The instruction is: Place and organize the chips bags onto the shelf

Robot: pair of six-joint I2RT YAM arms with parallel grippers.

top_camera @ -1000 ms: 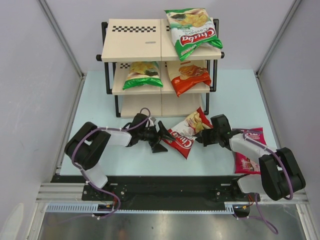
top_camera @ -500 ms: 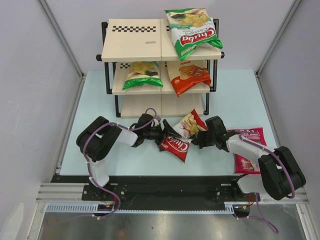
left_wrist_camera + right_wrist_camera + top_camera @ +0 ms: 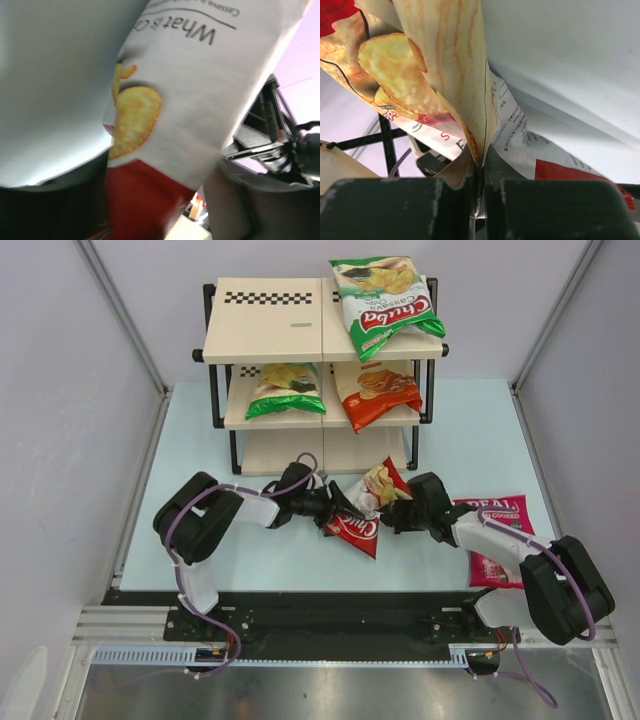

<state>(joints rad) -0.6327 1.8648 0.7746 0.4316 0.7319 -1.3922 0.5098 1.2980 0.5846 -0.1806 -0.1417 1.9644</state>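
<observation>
The red-and-white chips bag (image 3: 365,505) stands tilted on edge in front of the shelf (image 3: 270,320), between my two grippers. My right gripper (image 3: 395,512) is shut on the bag's (image 3: 445,60) folded edge, pinched between its fingers (image 3: 482,170). My left gripper (image 3: 338,508) is open around the bag's other end. In the left wrist view the bag (image 3: 175,100) fills most of the gap (image 3: 160,200), with a slit left beside the right finger (image 3: 240,200). A magenta bag (image 3: 495,540) lies flat under my right arm. Two green bags (image 3: 385,300) (image 3: 287,388) and an orange bag (image 3: 375,390) lie on the shelf.
The shelf's bottom board (image 3: 280,452) sits just behind the held bag. Its black frame post (image 3: 385,140) shows in the right wrist view. Grey enclosure walls (image 3: 60,440) stand close on both sides of the pale blue table (image 3: 470,430).
The right gripper has raised the red-and-white bag onto its edge and shifted it left. The left gripper moved right onto the bag's end, and its jaws have narrowed.
</observation>
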